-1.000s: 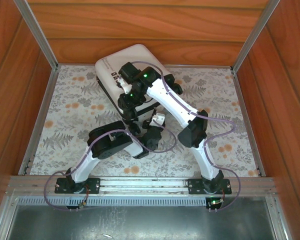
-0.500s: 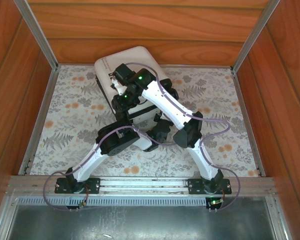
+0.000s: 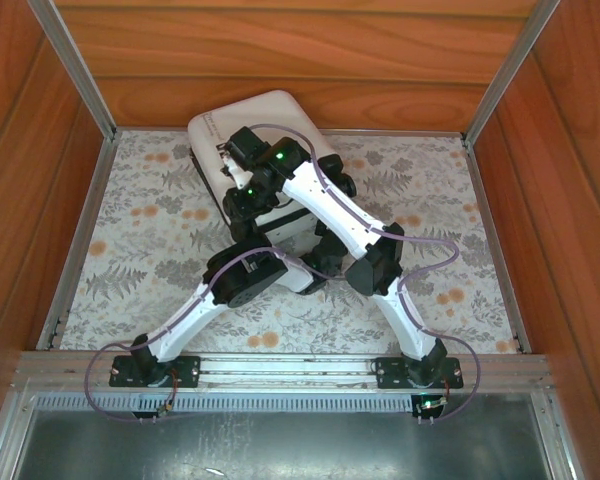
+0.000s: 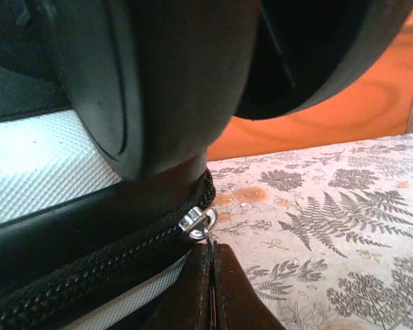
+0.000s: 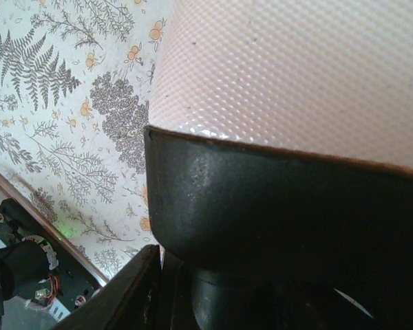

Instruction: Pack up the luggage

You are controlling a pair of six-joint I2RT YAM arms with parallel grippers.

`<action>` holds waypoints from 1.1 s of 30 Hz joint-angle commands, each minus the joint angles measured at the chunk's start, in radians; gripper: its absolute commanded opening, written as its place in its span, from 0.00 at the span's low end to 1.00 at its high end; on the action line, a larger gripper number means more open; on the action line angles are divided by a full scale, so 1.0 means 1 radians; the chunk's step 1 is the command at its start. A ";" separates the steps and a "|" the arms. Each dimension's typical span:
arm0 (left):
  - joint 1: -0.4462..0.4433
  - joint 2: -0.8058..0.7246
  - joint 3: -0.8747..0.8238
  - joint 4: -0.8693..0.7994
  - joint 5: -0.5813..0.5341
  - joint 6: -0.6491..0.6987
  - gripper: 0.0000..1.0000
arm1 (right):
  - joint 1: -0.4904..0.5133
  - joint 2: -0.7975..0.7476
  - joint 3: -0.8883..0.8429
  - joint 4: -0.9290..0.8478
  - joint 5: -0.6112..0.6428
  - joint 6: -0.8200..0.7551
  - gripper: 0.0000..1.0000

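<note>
The white hard-shell luggage (image 3: pixel 242 113) lies closed at the back of the table, and my right arm crosses over it. My left gripper (image 4: pixel 214 265) is shut on the pull tab of the silver zipper slider (image 4: pixel 198 223), at the end of the black zipper (image 4: pixel 89 282) beneath a black wheel (image 4: pixel 165 82). In the top view the left gripper (image 3: pixel 320 248) sits at the case's near right corner. My right gripper (image 3: pixel 242 208) is down against the near left side of the luggage. One of its fingers (image 5: pixel 131 295) shows beside a black fitting (image 5: pixel 275 206) under the white shell (image 5: pixel 296 69); the other finger is hidden.
The case rests on a floral-patterned tabletop (image 3: pixel 430 200) enclosed by wooden walls (image 3: pixel 300 60) with metal corner posts (image 3: pixel 75 65). Bare tabletop lies to the left (image 3: pixel 140 230) and right of the arms. An aluminium rail (image 3: pixel 280 370) carries both arm bases along the near edge.
My left arm has swung its elbow and wrist rightward along the case's near edge to the right corner. The right arm shifted slightly left and then held.
</note>
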 commanded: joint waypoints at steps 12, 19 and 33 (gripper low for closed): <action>-0.042 -0.083 -0.132 -0.142 0.209 0.045 0.69 | 0.091 -0.123 -0.083 0.209 -0.064 -0.080 0.59; -0.065 -0.302 -0.401 -0.136 0.242 0.077 1.00 | 0.033 -0.351 -0.279 0.245 0.188 -0.098 0.66; -0.083 -0.890 -0.651 -0.706 0.222 -0.169 0.96 | -0.272 -1.034 -1.128 0.680 0.301 -0.075 0.72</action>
